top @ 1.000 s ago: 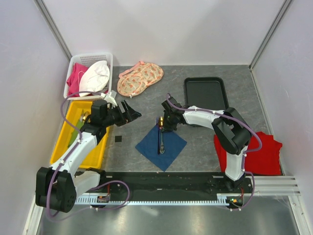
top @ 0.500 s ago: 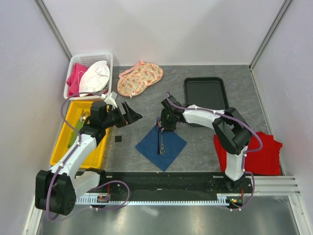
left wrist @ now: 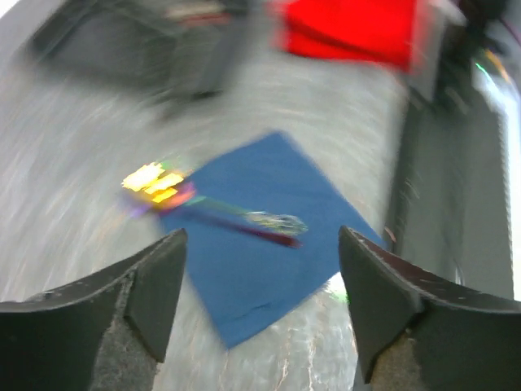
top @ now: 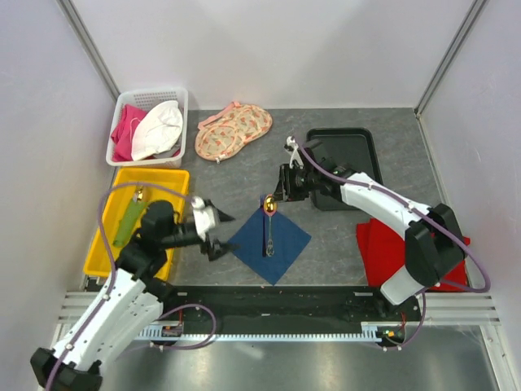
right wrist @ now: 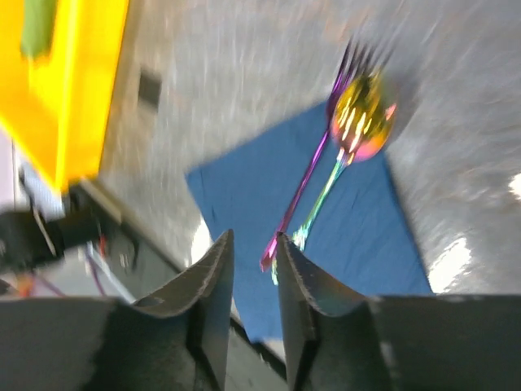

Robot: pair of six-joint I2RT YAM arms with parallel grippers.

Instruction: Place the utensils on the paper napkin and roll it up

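The navy paper napkin (top: pixel 285 244) lies as a diamond on the grey table. Two slim utensils (top: pixel 268 228) lie together on it, a gold spoon head (top: pixel 269 208) at its far corner. My left gripper (top: pixel 213 232) is open and empty, raised beside the napkin's left corner. The blurred left wrist view shows the napkin (left wrist: pixel 244 277) and utensils (left wrist: pixel 236 216) ahead between wide-apart fingers (left wrist: pixel 155 277). My right gripper (top: pixel 281 189) hovers just beyond the far corner, empty, with a narrow gap. The right wrist view shows the utensils (right wrist: pixel 313 171) on the napkin (right wrist: pixel 366 236) past its fingertips (right wrist: pixel 218 261).
A yellow bin (top: pixel 163 173) holding a green item (top: pixel 126 221) stands at left, a white basket (top: pixel 122 104) of cloths behind it. Peach floral fabric (top: pixel 232 130) lies at the back, a black tray (top: pixel 342 151) at back right, a red cloth (top: pixel 373 252) at right.
My left arm swung from over the yellow bin to the napkin's left corner. My right gripper drew back up and to the right, away from the utensils lying on the napkin.
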